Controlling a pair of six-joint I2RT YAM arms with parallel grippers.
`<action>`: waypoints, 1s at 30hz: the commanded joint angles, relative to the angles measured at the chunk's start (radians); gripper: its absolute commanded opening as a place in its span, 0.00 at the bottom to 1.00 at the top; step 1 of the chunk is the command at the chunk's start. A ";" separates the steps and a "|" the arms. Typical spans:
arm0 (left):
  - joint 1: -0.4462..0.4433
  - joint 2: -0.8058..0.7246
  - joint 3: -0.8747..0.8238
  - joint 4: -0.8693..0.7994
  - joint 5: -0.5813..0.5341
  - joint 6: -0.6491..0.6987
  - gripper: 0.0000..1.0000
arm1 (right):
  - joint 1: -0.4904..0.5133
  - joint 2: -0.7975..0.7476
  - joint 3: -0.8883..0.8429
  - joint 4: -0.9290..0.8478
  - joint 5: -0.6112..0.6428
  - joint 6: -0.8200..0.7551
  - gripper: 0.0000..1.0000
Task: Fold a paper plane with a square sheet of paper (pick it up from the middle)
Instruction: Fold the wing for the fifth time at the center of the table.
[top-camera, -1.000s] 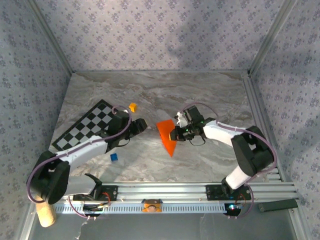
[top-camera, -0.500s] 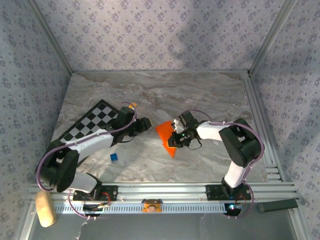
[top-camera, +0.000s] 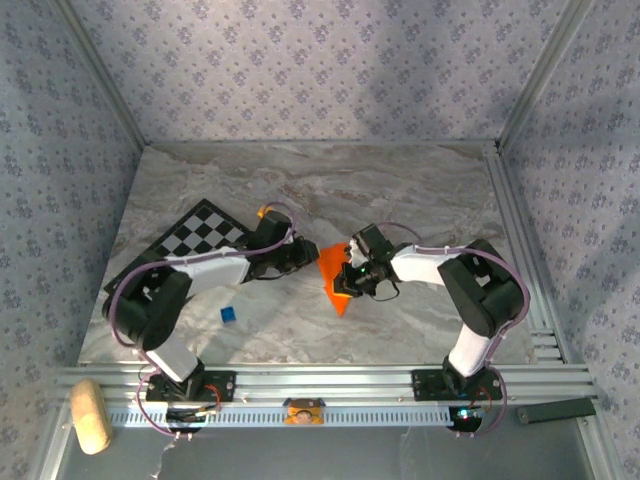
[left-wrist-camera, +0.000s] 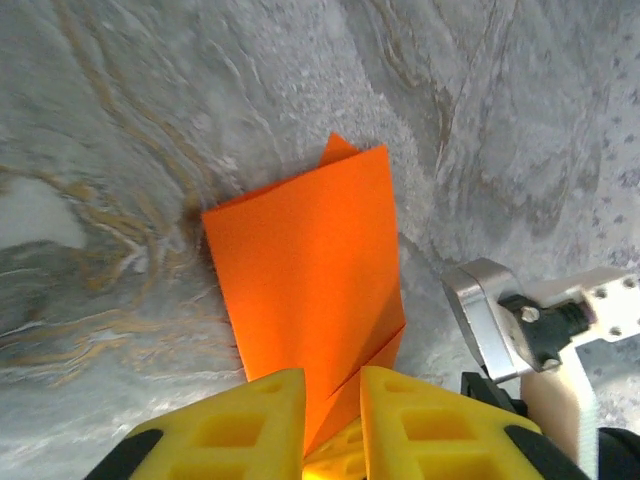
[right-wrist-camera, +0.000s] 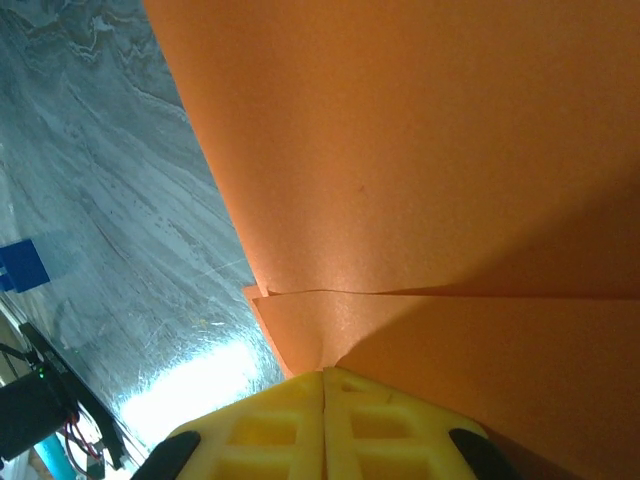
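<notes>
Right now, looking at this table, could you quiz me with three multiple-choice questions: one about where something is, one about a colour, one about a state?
1. Where is the blue cube? A on the checkered board; B on the bare marble table; C stacked on the yellow cube.
2. What colour are the right end effector's fingers? A black; B silver; C yellow.
3. What is the right end effector doing? A gaping wide open; B shut on the folded orange paper; C gripping the cube.
Answers: 1 B, the cube sits alone on marble; 2 C, they look yellow in the right wrist view; 3 B, its fingers meet with paper pinched at their tips.
</notes>
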 joint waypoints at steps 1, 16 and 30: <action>-0.010 0.067 0.022 0.113 0.052 -0.065 0.18 | 0.012 -0.001 -0.042 -0.011 0.066 0.086 0.08; -0.023 0.207 0.033 0.214 0.066 -0.154 0.16 | 0.012 -0.029 -0.087 0.097 0.023 0.145 0.09; -0.053 0.244 0.036 0.078 0.007 -0.061 0.08 | -0.041 -0.235 -0.142 0.077 0.112 0.100 0.23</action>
